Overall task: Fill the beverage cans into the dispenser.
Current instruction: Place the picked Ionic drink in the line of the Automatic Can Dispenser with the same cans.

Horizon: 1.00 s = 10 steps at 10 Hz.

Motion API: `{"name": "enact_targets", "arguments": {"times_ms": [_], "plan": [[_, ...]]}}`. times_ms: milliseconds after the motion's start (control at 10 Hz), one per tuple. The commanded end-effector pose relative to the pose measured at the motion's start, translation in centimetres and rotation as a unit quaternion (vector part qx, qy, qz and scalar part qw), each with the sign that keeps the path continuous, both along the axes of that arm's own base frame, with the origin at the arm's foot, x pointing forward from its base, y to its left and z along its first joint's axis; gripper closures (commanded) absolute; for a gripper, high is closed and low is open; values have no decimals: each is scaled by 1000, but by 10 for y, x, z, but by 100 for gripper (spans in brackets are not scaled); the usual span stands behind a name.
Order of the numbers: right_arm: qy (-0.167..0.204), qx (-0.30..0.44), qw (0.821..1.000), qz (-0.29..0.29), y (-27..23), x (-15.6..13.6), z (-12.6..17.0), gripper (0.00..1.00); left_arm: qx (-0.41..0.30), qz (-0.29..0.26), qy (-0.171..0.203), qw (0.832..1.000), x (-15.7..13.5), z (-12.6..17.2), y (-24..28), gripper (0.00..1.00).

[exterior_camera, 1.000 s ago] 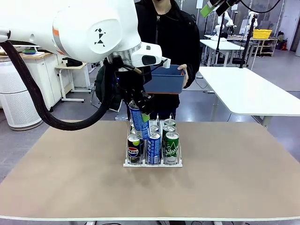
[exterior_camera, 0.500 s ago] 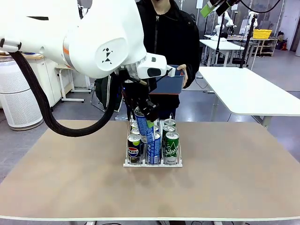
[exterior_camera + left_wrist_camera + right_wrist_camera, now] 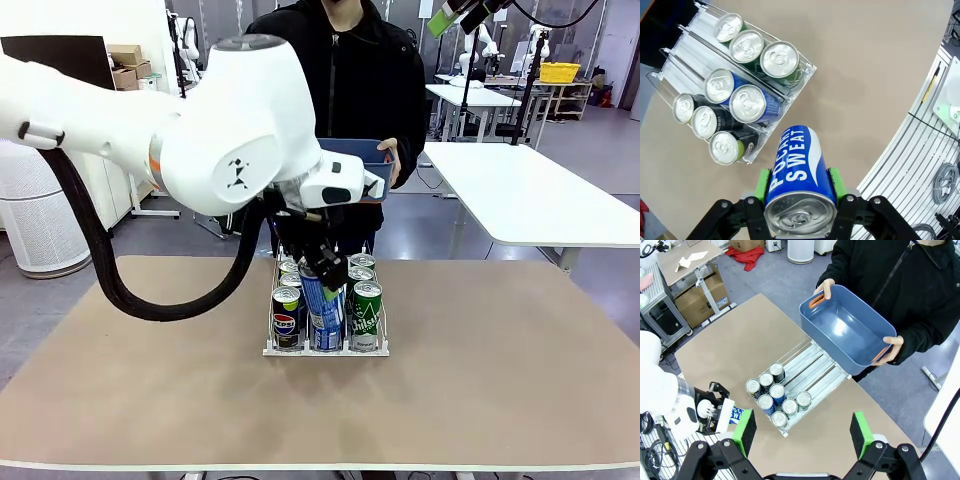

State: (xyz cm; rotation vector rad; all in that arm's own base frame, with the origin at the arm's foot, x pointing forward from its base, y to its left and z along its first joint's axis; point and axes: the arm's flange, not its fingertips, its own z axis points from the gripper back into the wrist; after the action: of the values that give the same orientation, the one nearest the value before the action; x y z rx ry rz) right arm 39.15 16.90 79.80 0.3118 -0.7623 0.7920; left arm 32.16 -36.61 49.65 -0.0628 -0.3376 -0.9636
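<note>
Left gripper [image 3: 799, 197] closed on a blue "Pocari Sweat" can [image 3: 799, 182], the green pads [image 3: 761, 185] pressed to either side of its body; in the front view the can [image 3: 322, 298] hangs tilted just above the front of the dispenser's middle lane. The dispenser [image 3: 325, 349] — a white wire-divided rack — stands near the middle of the table [image 3: 500, 370], a broad tan-brown surface with a pale edge. Seen from the left wrist, eight cans stand in its three lanes: three green-sided [image 3: 780, 59], two blue [image 3: 747, 103], three dark [image 3: 724, 147]. Right gripper [image 3: 800, 432] raised high above the table with its jaws spread wide, holding nothing. At the far side a person in a black jacket holds a blue tub [image 3: 847, 335] by its orange-lined handles, one hand [image 3: 824, 288] at each end, above the rear of the rack. The room beyond — grey floor, white tables [image 3: 520, 190], a yellow crate [image 3: 559, 72] on a far bench, cardboard boxes [image 3: 695, 292] and a white cylindrical unit [image 3: 35, 215].
</note>
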Motion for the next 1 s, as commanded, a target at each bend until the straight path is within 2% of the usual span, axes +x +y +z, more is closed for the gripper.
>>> {"name": "enact_targets", "arguments": {"times_ms": [0, 400, 500, 600, 700, 900], "plan": [[0, 0, 1000, -1, -1, 0, 0, 0, 5, -24, -7, 1000, 8, -13, -5, 43], [0, 0, 1000, -1, -1, 0, 0, 0, -1, -76, -10, 997, 30, -30, -1, 43], [0, 0, 1000, -1, -1, 0, 0, 0, -1, -79, -11, 997, 31, -30, -1, 43], [0, 0, 1000, -1, -1, 0, 0, 0, -3, -60, 11, 998, 29, -23, -1, 43], [0, 0, 1000, -1, -1, 0, 0, 0, 14, -65, -3, 998, 27, -35, -4, 43], [0, 0, 1000, -1, -1, 0, 0, 0, 10, -62, -1, 998, 29, -33, -4, 43]]}}
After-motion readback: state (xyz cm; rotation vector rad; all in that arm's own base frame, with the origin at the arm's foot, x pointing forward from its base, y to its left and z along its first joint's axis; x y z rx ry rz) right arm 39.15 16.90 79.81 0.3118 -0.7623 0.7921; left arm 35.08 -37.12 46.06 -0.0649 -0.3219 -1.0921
